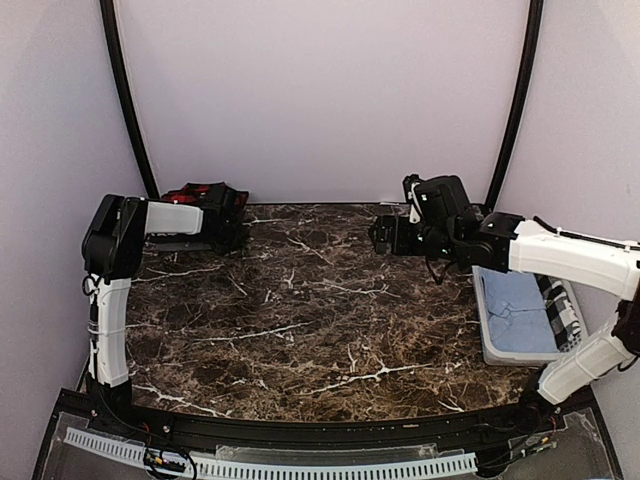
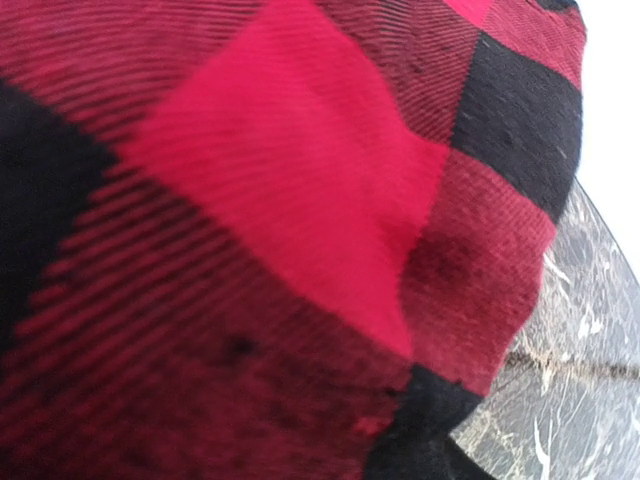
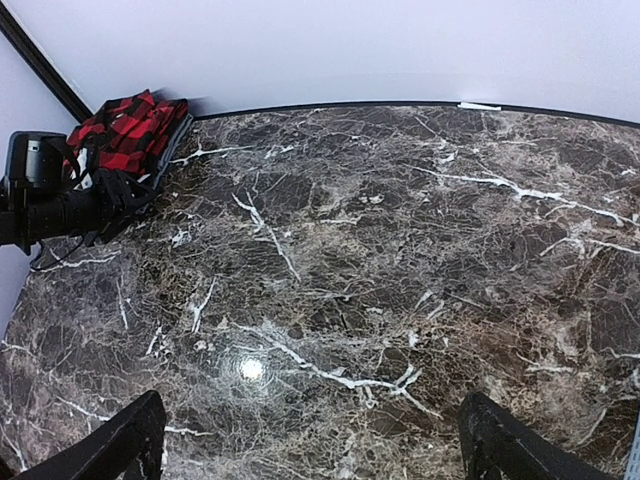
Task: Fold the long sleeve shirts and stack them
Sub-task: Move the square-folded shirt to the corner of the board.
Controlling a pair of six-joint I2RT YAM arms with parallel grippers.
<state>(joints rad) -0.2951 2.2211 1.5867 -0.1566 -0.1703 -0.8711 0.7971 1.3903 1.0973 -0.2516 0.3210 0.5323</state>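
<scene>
A folded red-and-black check flannel shirt (image 1: 205, 195) lies in the table's far left corner, also seen in the right wrist view (image 3: 128, 130). A thin dark grey cloth edge (image 3: 176, 140) shows under it, perhaps the charcoal shirt. My left gripper (image 1: 228, 218) is pressed against this pile. Check cloth (image 2: 300, 220) fills the left wrist view and hides the fingers, so their state does not show. My right gripper (image 3: 310, 440) hovers over the far right of the marble table (image 1: 320, 300). Its fingertips (image 3: 130, 440) stand wide apart with nothing between them.
A grey bin (image 1: 497, 345) holding light blue cloth (image 1: 525, 320) stands on the table at its right edge, under the right arm. Black frame poles (image 1: 128, 100) rise at both back corners against the pale walls. A white-slotted rail (image 1: 300, 465) runs along the near edge.
</scene>
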